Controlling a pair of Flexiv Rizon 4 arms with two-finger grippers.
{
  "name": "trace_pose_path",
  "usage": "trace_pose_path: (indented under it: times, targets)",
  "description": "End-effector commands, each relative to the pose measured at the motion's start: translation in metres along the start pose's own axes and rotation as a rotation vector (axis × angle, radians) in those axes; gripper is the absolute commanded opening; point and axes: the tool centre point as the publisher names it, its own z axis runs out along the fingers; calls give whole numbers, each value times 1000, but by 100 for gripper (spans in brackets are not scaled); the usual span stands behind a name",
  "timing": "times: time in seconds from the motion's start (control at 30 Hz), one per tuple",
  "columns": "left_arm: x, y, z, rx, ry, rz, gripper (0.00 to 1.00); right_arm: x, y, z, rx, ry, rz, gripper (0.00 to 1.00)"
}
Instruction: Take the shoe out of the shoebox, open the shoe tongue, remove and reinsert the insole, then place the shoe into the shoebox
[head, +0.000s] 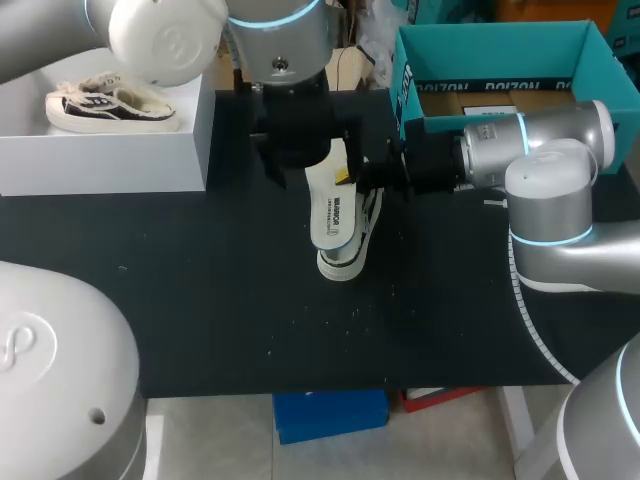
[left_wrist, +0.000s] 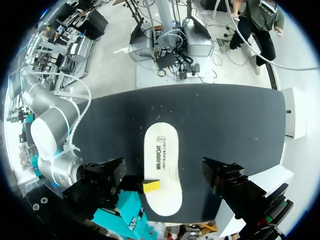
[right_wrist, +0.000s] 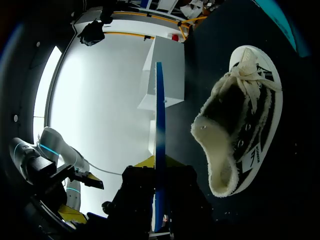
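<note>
Tabletop (head: 200, 300), matte black, bears shoe (head: 343, 265); insole (head: 328, 205) held above.

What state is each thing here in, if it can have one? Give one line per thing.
insole: out of the shoe, held in the air above it.
shoe: on the table, laced, mouth open.
shoebox: open, no lid on it, one shoe in it.
right gripper: shut on the insole.
second shoe: resting in the shoebox, untouched.
</note>
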Motion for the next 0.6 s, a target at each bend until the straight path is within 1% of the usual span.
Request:
trace_pose_path:
  times: [0.03, 0.23, 0.4, 0.6]
  targets:
    - [-2, 23, 0, 16, 3, 13, 100, 0, 0, 1, -2, 1, 0, 0]
    - [1, 53, 1, 20, 2, 35, 100, 0, 0, 1, -2, 1, 0, 0]
    - [9, 79, 6, 35, 2, 39, 100, 0, 0, 1, -2, 1, 0, 0]
    - [12, 109, 13, 45, 14, 46, 100, 0, 0, 1, -2, 1, 0, 0]
